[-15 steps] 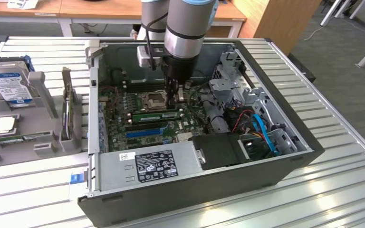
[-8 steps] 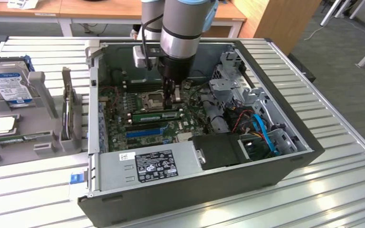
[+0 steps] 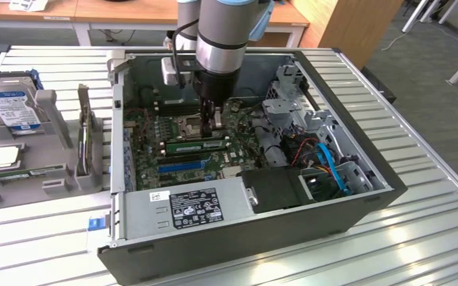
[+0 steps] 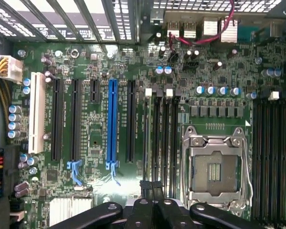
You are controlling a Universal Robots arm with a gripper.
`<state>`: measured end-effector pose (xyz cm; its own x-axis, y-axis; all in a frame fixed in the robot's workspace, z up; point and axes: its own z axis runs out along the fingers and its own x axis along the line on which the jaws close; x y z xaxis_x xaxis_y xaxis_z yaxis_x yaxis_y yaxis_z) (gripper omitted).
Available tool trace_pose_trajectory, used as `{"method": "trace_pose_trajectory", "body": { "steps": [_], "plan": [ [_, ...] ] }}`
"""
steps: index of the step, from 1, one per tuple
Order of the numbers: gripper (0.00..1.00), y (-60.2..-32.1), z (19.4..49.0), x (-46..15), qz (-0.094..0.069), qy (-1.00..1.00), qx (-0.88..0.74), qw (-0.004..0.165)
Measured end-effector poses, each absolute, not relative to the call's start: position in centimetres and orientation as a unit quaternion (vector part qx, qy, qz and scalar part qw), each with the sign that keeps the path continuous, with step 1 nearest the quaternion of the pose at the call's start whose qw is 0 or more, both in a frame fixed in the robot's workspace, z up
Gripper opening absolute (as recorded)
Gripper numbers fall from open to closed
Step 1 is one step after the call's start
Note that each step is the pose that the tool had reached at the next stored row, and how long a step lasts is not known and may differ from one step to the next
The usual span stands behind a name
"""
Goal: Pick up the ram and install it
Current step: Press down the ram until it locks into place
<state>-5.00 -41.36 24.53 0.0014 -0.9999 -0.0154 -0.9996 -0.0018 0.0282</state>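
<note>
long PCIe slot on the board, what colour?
Blue PCIe slot, clearest in the wrist view.

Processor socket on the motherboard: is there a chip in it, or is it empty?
Empty. In the wrist view the processor socket shows bare gold contacts inside its metal frame, with no chip seated over them.

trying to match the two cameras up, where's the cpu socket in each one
Exterior view: the cpu socket sits mid-motherboard, just to the exterior view's left of the fingers.
Wrist view: the silver-framed cpu socket lies between two banks of black memory slots, near the fingers.
Shared landmark: the blue expansion slot.
</note>
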Motion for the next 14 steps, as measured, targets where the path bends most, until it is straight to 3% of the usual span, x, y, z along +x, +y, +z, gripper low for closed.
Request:
{"method": "trace_pose_trajectory", "body": {
  "steps": [14],
  "plan": [
    [0.10,-41.4,24.5,-6.6,-0.015,-0.706,0.708,0.005]
  ]
}}
